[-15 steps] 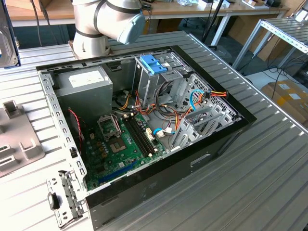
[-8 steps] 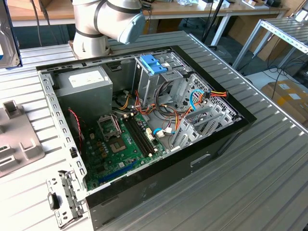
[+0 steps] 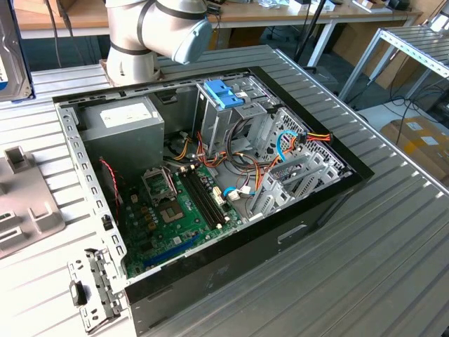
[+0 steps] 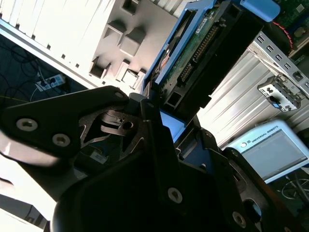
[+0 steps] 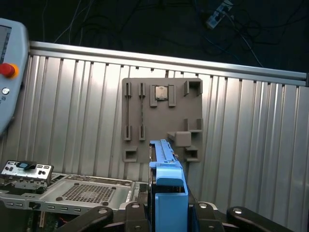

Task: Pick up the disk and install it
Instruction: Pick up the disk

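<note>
In the exterior view the arm (image 3: 158, 31) at twelve o'clock is cut off by the picture's edge. At ten o'clock the disk (image 3: 12, 56) is a mere sliver, most of it lying beyond the edge. The grey tray (image 3: 28, 210) at nine o'clock is cut by that same edge. In the first wrist view the gripper (image 5: 168, 215) clamps the disk, which shows edge-on with its label unseen and its held end cut off. The controller (image 5: 9, 72) is also partly out of frame. In the second wrist view the gripper's black body hides the disk's near end.

Ribbed metal table (image 3: 382, 246), wooden bench (image 3: 63, 17), cardboard box (image 3: 421, 140)
</note>
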You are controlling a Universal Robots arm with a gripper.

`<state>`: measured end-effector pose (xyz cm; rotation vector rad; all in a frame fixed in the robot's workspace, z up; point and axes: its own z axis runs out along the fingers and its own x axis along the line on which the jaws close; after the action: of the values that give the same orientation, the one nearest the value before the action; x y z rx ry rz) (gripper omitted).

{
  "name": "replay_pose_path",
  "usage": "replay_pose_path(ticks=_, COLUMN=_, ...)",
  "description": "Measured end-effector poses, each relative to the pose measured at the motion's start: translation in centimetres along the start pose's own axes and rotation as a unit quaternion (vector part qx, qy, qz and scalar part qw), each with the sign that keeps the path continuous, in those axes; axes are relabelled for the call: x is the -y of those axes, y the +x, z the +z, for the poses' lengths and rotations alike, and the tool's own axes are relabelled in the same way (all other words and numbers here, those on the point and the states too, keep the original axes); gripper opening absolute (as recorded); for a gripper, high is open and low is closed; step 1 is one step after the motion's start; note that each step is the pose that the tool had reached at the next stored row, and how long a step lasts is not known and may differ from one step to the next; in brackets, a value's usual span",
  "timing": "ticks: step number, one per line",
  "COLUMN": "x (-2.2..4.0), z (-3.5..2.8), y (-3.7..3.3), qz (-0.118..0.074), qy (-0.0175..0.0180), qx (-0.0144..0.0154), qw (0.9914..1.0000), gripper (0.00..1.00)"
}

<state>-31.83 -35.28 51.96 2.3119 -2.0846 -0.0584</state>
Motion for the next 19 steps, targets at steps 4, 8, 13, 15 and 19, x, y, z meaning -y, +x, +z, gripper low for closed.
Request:
replay_pose_path(ticks=4, x=0.18, z=0.01, y=0.26, qz=0.000, qy=0.0000, qx=0.0000, qw=1.00000, gripper=0.37)
replay_pose_path(ticks=8, x=0.27, z=0.02, y=0.39, qz=0.000, qy=0.0000, qx=0.0000, qw=1.00000, gripper=0.37)
replay_pose_path(ticks=13, x=0.43, z=0.02, y=0.60, qz=0.000, qy=0.0000, qx=0.0000, qw=1.00000, gripper=0.37)
replay_pose_path(ticks=15, x=0.53, z=0.02, y=0.70, qz=0.000, qy=-0.0001, qx=0.0000, qw=1.00000, gripper=0.37)
replay_pose_path(ticks=19, x=0.71, z=0.03, y=0.90, qz=0.000, qy=-0.0001, qx=0.0000, qw=1.00000, gripper=0.37)
